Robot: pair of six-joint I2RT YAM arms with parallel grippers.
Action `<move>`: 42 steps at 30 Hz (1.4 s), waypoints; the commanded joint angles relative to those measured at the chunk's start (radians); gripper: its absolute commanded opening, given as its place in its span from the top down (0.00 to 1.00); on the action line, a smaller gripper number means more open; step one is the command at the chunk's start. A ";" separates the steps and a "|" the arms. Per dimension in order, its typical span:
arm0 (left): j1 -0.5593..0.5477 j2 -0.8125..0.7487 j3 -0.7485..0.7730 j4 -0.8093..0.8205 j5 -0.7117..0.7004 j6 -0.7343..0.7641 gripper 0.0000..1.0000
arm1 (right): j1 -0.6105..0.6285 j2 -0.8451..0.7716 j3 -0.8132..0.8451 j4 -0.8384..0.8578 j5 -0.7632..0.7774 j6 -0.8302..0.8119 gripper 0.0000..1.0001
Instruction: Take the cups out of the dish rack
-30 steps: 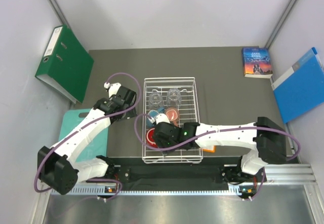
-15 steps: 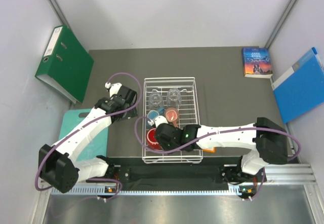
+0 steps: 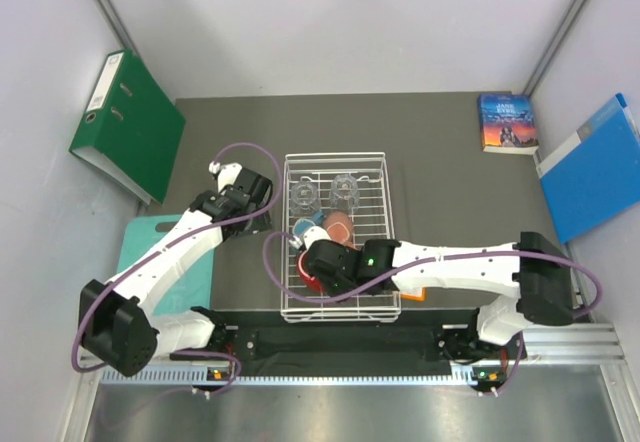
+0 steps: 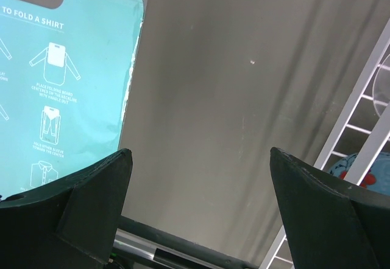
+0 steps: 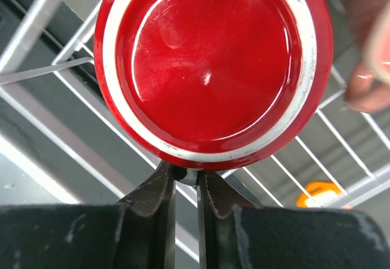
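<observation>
Rack (image 3: 335, 155): white wire basket on the grey bench (image 4: 201, 68), about midway across and just ahead of the arm bases. An orange tag (image 5: 320, 193) sits at its near right corner.
Red mug (image 5: 213, 68): in the rack's near left part. Its base faces the right wrist camera, glossy red with a white ring. From above, the arm's head hides most of it.
Right tool (image 5: 186, 173): reaches into the rack from the right. Its fingers are almost together, pinched on a thin dark part at the red mug's edge; which part cannot be told.
Blue mug (image 3: 303, 227): just behind the red mug, by the rack's left side.
Pink mug (image 3: 340, 225): just right of the blue mug, mid-rack.
Tumblers (image 3: 304, 194) (image 3: 344, 189): two clear ones, side by side in the far row.
Left tool (image 4: 200, 153): fingers spread wide and empty, over bare bench just left of the rack.
Board (image 4: 61, 68): teal shirt-folding sheet at the bench's left edge.
Binder (image 3: 125, 127): green, leaning at the left wall.
Book (image 3: 507, 122): at the bench's far right corner.
Folder (image 3: 595, 167): blue, at the right wall.
</observation>
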 commanded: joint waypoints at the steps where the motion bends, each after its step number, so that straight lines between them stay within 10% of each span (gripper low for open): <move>1: -0.006 0.015 0.055 0.030 -0.029 0.016 0.01 | 0.013 -0.100 0.149 -0.063 0.063 -0.040 1.00; 30: -0.006 -0.029 0.191 0.023 -0.122 0.010 0.01 | -0.052 -0.242 0.400 -0.088 0.232 -0.115 1.00; 42: -0.006 -0.155 0.267 0.142 -0.021 0.001 0.01 | -0.463 -0.316 0.233 0.335 -0.305 -0.040 1.00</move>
